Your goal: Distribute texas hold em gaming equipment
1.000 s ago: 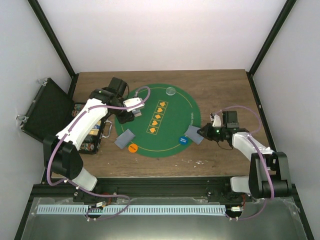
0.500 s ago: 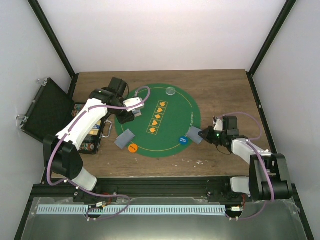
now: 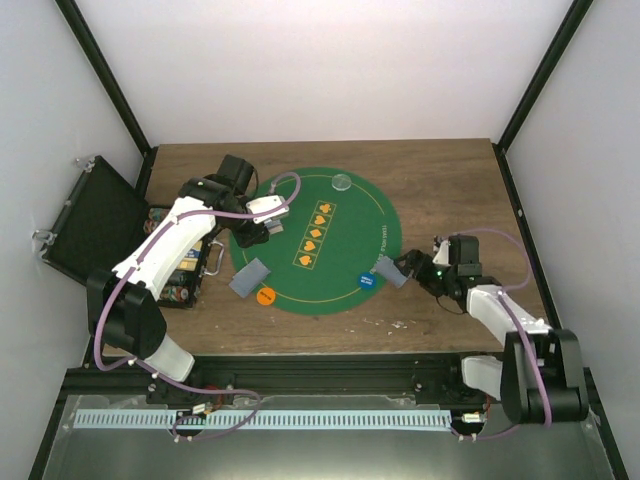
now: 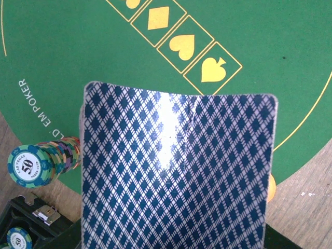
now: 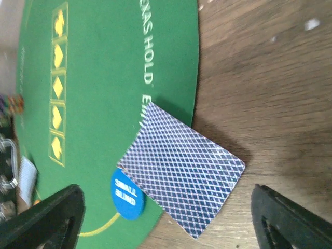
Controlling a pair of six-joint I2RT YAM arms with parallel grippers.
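My right gripper (image 3: 412,270) gapes over the card (image 5: 181,174) at the mat's (image 5: 104,78) right edge (I'd lift straight up, no dragging); left gripper (image 3: 250,232) clenches the deck (image 4: 176,171).

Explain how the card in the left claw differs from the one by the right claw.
The left gripper is shut on the held card, lifted above the green mat. The right gripper stands open, apart from the loose card, which lies flat across the mat's edge onto the wooden table, beside the blue disc. Both share blue diamond-patterned backs.

Right end effector (image 3: 413,268) opened, drew nearer; card (image 5: 181,176) released at mat (image 5: 104,78) edge.
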